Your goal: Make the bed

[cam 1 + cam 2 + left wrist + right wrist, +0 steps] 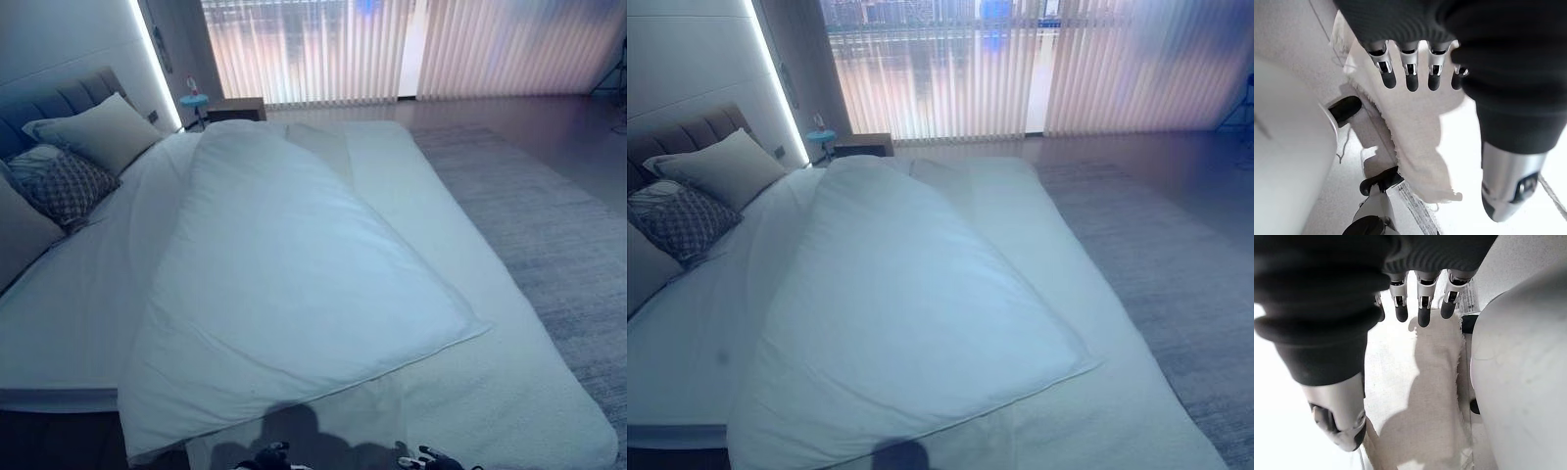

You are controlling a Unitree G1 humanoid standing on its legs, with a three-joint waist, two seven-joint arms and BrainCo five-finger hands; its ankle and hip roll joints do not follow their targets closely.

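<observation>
2 hands, left hand (pixel 1415 73) and right hand (pixel 1420 303), fingers relaxed, empty, white duvet (pixel 284 284) lying crooked across bed (pixel 509 392)

The left hand (pixel 1415 68) is hanging low at the near side edge of the bed (pixel 509 392), fingers (pixel 1411 78) straight and relaxed, thumb apart, gripping nothing. The right hand (pixel 1420 298) is hanging beside it at that same edge, fingers likewise loose and empty.
</observation>
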